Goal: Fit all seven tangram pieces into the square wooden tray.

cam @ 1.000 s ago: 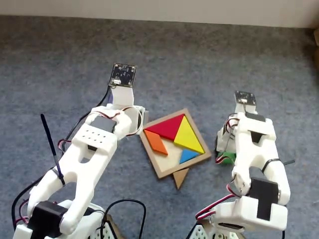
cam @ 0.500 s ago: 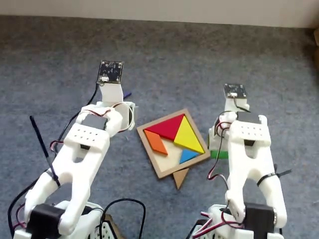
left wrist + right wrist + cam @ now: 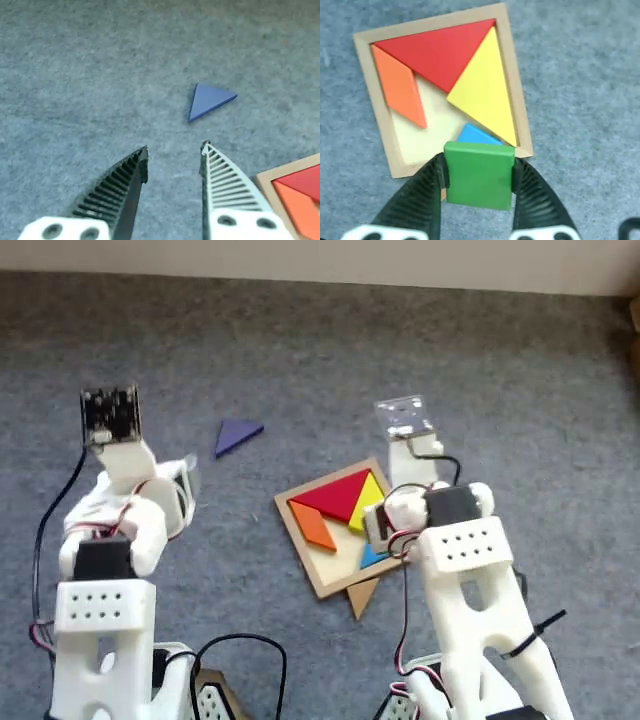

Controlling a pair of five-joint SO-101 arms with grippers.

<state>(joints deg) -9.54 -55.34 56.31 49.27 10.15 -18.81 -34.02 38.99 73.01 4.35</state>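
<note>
tray [image 3: 309,568]: frame centre, holds red triangle [image 3: 440,50], yellow triangle [image 3: 485,90], orange piece [image 3: 400,85], blue piece [image 3: 475,135] | right gripper [image 3: 479,162]: jaws clamped on green square [image 3: 479,177] over tray's right side | left gripper [image 3: 175,150]: jaws part open, empty | purple triangle [image 3: 237,435]: desk [image 3: 500,360], upper left of tray | brown triangle [image 3: 362,595]: just below tray

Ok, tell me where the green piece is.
In the right wrist view, the green piece is clamped in the right end effector, at the edge of the wooden tray beside the light blue piece.
</note>
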